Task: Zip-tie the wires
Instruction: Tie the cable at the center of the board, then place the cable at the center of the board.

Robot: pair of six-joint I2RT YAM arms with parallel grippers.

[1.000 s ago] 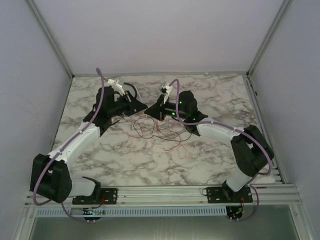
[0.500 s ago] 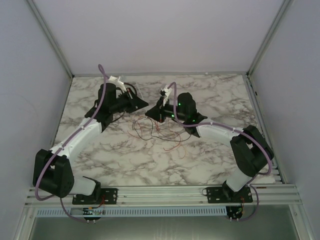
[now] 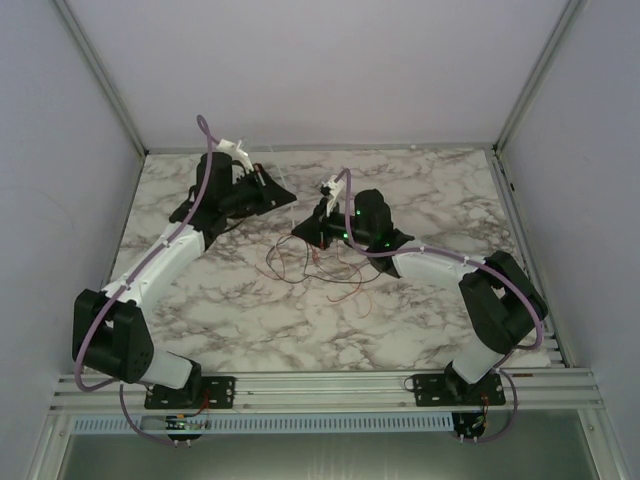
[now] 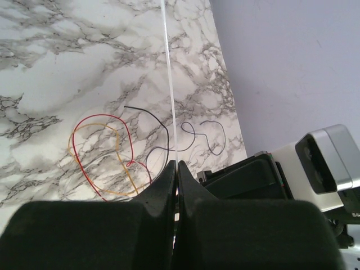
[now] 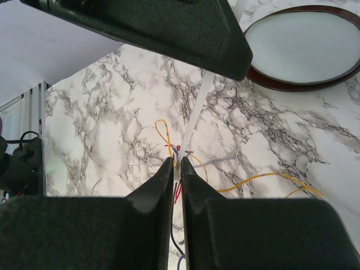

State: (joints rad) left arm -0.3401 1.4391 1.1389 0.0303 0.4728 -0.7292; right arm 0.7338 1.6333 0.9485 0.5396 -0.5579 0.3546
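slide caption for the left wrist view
Left gripper shut on a thin white zip tie near thin red and black wires above marble table.

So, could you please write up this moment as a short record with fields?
surface: marble-patterned table
wires: red and black tangle hanging from the right pincer's tips, held up off the table
zip tie: thin white strip, gripped by both pincers
left pincer: shut on the zip tie
right pincer: shut on the zip tie, tips close over the wires
tie looped round wires: cannot tell
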